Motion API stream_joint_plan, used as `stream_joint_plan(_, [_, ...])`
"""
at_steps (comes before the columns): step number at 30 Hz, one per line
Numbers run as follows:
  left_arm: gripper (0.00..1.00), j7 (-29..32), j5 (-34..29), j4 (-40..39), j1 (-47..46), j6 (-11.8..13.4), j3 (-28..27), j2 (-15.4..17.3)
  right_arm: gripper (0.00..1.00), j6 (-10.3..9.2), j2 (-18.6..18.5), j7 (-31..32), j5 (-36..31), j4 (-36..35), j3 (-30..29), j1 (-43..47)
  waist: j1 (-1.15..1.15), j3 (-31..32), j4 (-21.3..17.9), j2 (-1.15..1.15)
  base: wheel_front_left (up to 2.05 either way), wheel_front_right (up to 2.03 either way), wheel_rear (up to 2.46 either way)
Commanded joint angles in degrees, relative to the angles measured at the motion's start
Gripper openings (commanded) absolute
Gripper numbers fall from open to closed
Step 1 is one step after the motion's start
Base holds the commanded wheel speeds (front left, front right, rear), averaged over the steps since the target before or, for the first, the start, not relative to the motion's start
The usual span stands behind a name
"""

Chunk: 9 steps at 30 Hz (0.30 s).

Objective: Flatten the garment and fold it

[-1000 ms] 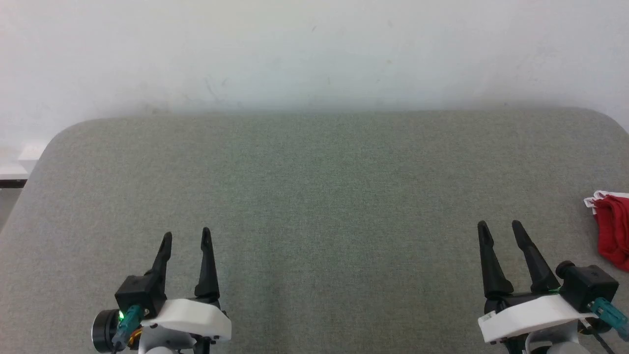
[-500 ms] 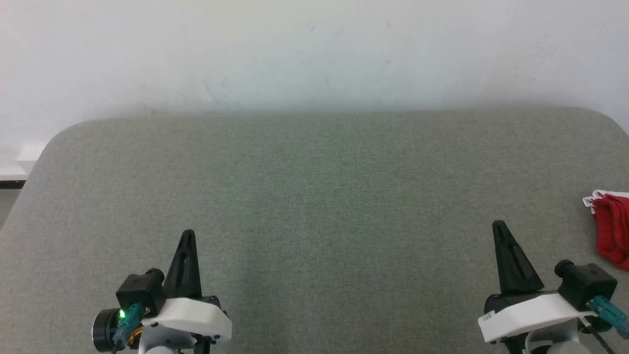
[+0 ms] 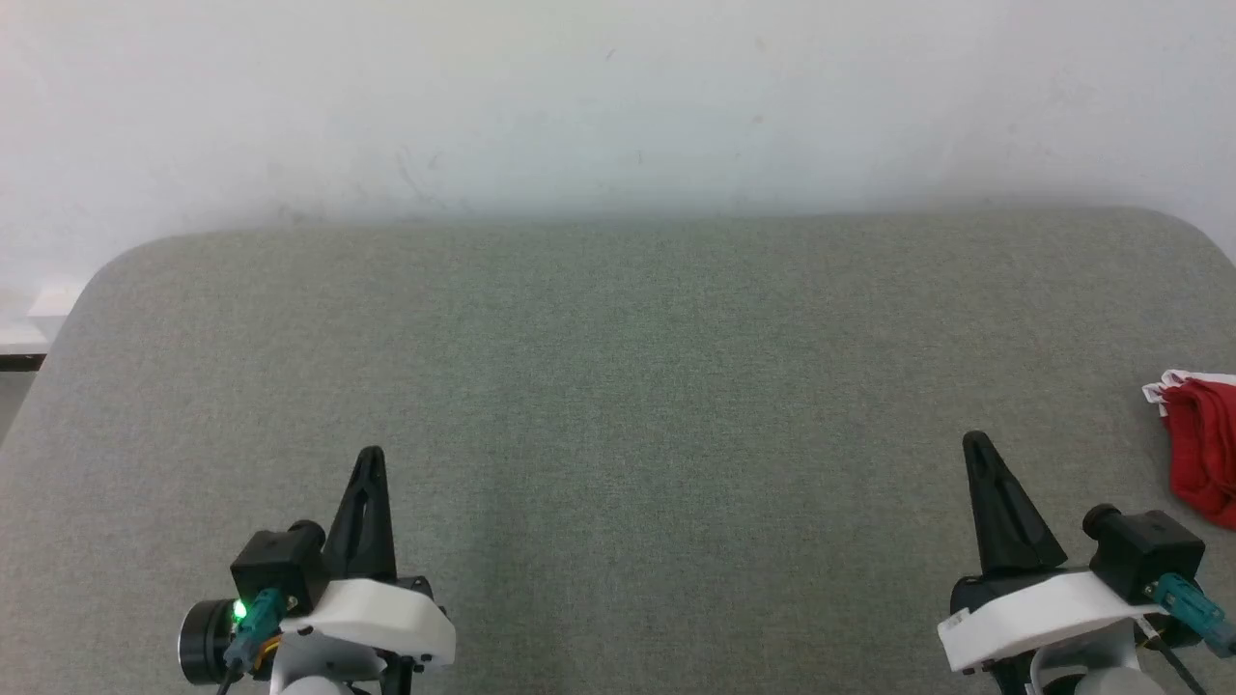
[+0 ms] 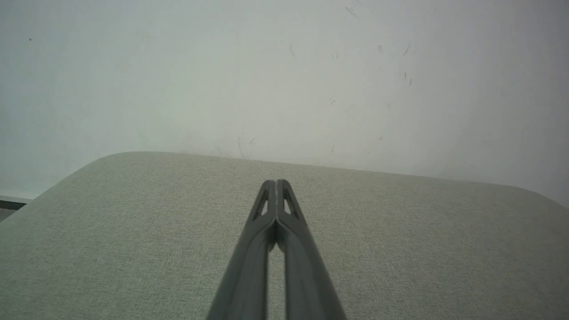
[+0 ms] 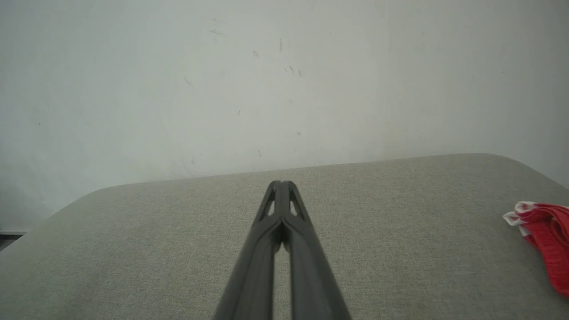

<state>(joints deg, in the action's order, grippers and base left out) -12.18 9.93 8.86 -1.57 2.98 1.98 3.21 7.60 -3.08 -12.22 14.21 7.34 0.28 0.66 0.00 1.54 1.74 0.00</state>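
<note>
Left gripper [image 3: 370, 456] and right gripper [image 3: 975, 442] pinched shut, empty, over the table [image 3: 618, 367]; shorts [image 3: 1195, 454] at its right edge.
The left gripper is over the table's near left part and the right gripper over its near right part, each with fingers pressed together on nothing. The red shorts, white trim showing, lie bunched on the table's right edge, apart from the right gripper. A white wall [image 3: 618, 97] rises behind the table's far edge.

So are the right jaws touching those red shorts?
Apart. The head view shows a strip of grey table between the right gripper and the red shorts; its jaws are shut, holding nothing.
</note>
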Motion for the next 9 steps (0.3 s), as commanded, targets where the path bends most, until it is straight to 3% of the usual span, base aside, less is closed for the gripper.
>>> stream_joint_plan(1, [0.0,0.24,-0.74,-0.42,0.29,-0.53,-0.21,-0.06,0.0,-0.02,0.05,0.27,-0.63,-0.44,-0.05,-0.11,0.0,-0.02,-0.02,0.0,0.0,0.0,0.0])
stream_joint_plan(9, [0.0,1.18,-1.46,-1.08,0.39,-0.72,-0.35,-0.08,0.0,-0.03,0.06,1.2,-1.7,-0.98,-0.07,-0.15,0.0,-0.14,-0.15,0.0,0.0,0.0,0.0])
